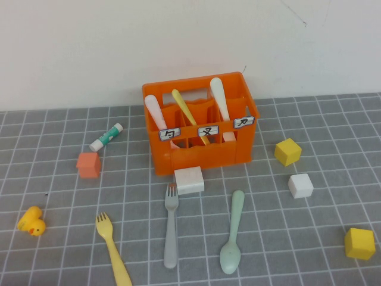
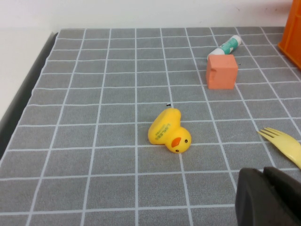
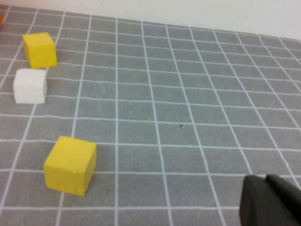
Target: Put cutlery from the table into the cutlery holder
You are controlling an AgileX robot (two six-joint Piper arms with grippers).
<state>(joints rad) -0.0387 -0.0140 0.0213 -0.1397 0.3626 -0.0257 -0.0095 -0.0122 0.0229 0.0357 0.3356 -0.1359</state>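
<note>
— Cutlery position? Yellow fork (image 1: 113,250), grey fork (image 1: 171,225) and mint spoon (image 1: 232,232) lie on the tabletop (image 1: 59,173) before the orange crate (image 1: 201,149).

— Pincers? Left pincer (image 2: 265,197) pressed together well above the tabletop; right pincer (image 3: 270,202) pressed together, well apart.

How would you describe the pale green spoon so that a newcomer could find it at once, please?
Start at the bright orange plastic crate at the back of the grey tiled table. In front of it lie three slim plastic pieces; the pale mint-green plastic spoon is rightmost. Unlike the grey plastic fork beside it, it ends in a rounded bowl.
</note>
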